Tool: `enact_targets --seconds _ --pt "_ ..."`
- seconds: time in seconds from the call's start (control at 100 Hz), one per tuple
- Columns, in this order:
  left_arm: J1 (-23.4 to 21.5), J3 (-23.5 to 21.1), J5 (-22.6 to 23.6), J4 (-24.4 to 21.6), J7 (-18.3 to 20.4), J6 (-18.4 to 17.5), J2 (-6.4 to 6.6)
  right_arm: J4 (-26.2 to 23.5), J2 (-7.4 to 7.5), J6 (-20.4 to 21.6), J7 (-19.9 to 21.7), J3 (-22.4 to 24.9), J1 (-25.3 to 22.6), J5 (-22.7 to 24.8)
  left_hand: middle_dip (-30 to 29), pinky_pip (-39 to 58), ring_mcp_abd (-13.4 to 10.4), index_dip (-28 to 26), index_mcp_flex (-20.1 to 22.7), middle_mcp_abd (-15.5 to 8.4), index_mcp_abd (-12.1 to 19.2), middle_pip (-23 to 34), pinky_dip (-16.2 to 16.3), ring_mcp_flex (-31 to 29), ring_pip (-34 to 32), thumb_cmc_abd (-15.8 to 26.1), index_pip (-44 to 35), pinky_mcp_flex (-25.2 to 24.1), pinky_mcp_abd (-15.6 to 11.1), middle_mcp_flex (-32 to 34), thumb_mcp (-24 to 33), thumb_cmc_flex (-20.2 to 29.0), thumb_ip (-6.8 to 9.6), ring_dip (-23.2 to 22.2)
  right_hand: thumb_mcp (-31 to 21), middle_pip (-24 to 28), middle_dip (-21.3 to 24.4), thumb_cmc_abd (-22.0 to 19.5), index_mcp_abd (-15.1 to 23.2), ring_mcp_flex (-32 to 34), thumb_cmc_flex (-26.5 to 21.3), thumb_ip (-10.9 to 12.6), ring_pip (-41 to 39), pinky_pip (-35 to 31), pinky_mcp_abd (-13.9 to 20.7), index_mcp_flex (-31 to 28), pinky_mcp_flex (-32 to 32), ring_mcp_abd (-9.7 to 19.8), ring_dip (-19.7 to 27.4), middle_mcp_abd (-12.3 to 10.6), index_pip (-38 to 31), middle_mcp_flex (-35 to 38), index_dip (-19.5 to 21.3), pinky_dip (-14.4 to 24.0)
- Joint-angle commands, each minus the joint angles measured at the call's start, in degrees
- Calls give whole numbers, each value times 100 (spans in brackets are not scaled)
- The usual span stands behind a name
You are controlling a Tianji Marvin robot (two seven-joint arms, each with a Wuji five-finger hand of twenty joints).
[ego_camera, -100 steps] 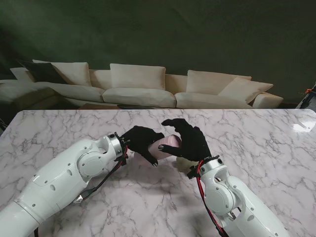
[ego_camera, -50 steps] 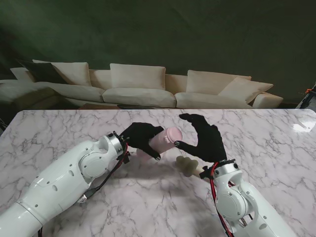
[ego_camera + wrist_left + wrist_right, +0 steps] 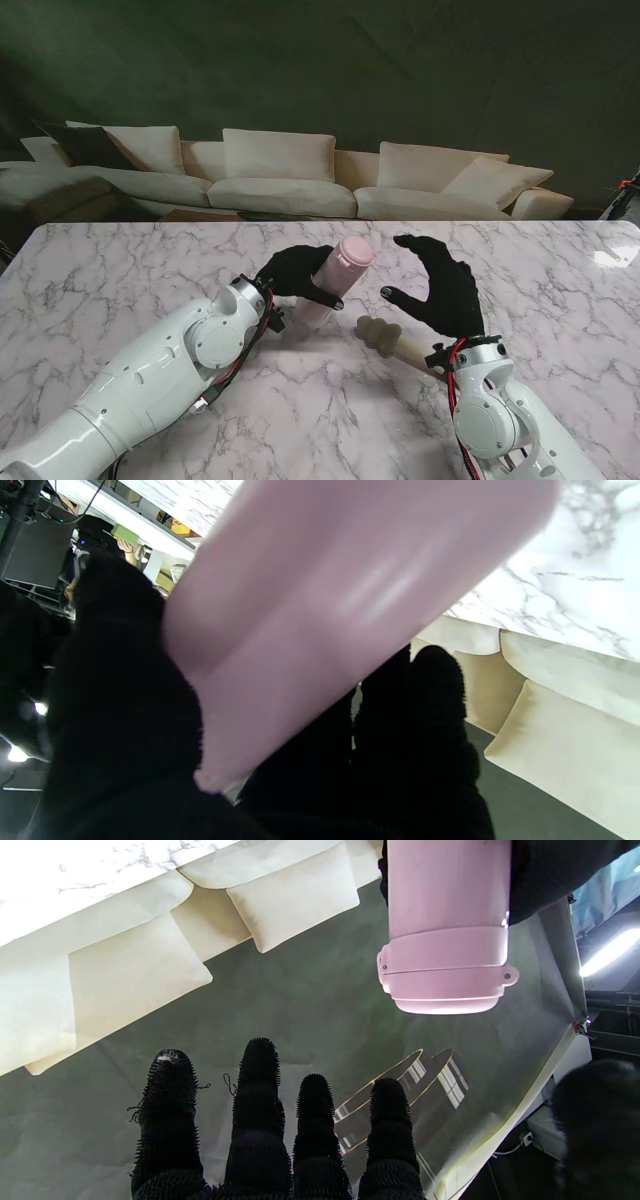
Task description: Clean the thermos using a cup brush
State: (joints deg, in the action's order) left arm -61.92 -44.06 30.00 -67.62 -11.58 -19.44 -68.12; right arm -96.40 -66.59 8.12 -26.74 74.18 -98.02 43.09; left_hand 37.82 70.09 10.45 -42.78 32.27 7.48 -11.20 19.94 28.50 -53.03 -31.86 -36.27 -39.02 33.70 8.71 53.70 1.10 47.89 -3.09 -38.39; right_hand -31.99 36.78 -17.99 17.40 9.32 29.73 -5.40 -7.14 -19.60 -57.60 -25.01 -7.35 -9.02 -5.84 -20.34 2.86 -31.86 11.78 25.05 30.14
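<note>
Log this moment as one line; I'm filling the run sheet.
left hand: holds pink thermos, lid on | right hand: open beside it | cup brush: on table

You see the pink thermos (image 3: 337, 272) near the table's middle, tilted with its lidded end up and to the right, its lid closed. The cup brush (image 3: 384, 335) lies flat just right of it, pale sponge head toward the thermos.

Dim backdrop, glare on marble table (image 3: 615, 255), blurred close-up thermos (image 3: 325, 605).
</note>
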Motion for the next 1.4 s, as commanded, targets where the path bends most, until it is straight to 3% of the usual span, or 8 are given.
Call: enact_targets --seconds 0.0,0.24,0.55,1.04,1.39 --pt "66 47 -89 95 34 57 -109 108 -12 -10 -22 30 -47 -26 -129 -17 -459 -71 129 -428 1309 -78 69 -223 -564 2453 -674 -140 -477 -102 934 2492 334 -67 147 -87 48 -187 230 -205 -45 170 104 88 235 248 130 162 86 -19 142 -169 -86 -50" --pt "244 280 -350 720 -263 40 -319 255 -42 -9 -44 46 -4 -187 -568 -47 -506 151 108 -540 1346 -245 71 -139 -363 2585 -538 -230 -454 -136 484 2395 370 132 256 -61 38 -298 264 -216 -86 171 85 112 263 281 168 173 80 -45 224 -166 -99 -44" --pt "390 517 -502 1258 -546 -43 -519 320 -47 -34 -51 22 31 -209 -622 -23 -475 179 85 -522 1337 -216 93 -112 -380 2625 -554 -268 -448 -173 418 2437 405 150 324 -29 27 -299 300 -217 -151 184 80 130 276 269 184 187 80 -63 261 -164 -67 -32" --pt "485 670 -576 1577 -564 -96 -599 324 -57 -75 -90 29 2 -227 -658 -20 -454 212 55 -543 1346 -200 107 -57 -403 2641 -594 -321 -437 -231 374 2466 427 166 395 -5 20 -332 336 -221 -215 188 80 175 279 256 230 205 81 -66 257 -168 -16 -26" --pt "353 500 -461 1445 -371 -109 -424 339 -62 -95 -90 17 12 -251 -681 -11 -426 257 41 -538 1338 -195 119 -33 -430 2636 -606 -344 -411 -267 345 2453 428 174 446 3 19 -404 322 -231 -258 193 76 224 290 263 281 201 80 -62 259 -170 -3 -34"
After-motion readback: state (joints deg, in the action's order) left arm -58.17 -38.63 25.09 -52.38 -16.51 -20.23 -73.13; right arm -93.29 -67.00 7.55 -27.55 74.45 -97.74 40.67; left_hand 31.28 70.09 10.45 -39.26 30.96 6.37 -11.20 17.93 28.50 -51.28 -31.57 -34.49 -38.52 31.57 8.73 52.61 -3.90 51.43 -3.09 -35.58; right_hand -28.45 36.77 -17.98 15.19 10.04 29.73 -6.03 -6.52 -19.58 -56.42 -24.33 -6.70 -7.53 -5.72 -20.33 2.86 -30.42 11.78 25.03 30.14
